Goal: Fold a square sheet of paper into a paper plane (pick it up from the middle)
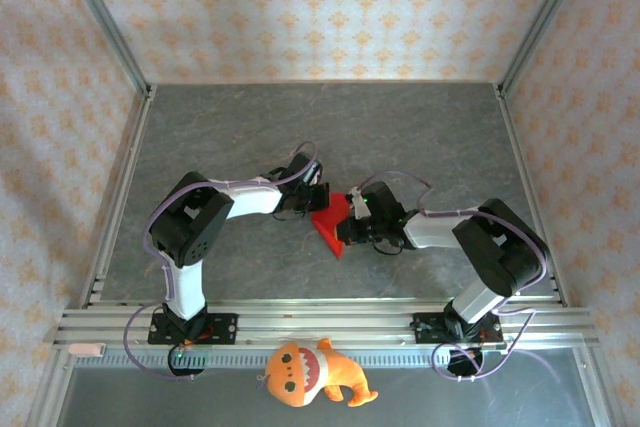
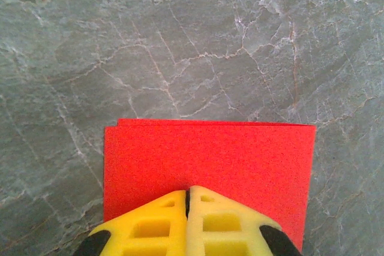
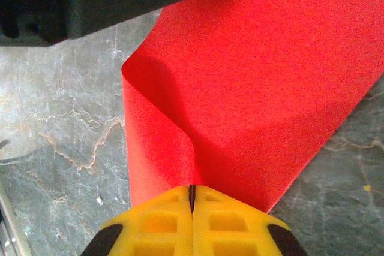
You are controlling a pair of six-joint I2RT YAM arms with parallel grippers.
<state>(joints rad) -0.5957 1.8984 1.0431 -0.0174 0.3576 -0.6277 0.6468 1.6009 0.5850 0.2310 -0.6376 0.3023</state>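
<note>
Left gripper (image 2: 187,195): we see its yellow fingers pressed together with no gap, closed on the near edge of the square sheet of paper (image 2: 210,154). From this wrist the red sheet runs away from the fingertips as a flat rectangle. A second layer peeks out along its far edge, so we read it as folded over.

Right gripper (image 3: 192,189): fingers likewise shut, pinching the sheet where a soft fold runs into the fingertips. Beyond them the paper bows upward, with one side curling over, and reaches across to the other gripper at the top of this view.

From above, we note both grippers meeting at the middle of the grey marbled worktop (image 1: 420,127), with the red paper between them showing as a pointed wedge.

An orange plush toy (image 1: 310,372) lies well apart, on the near side of the arm bases.
</note>
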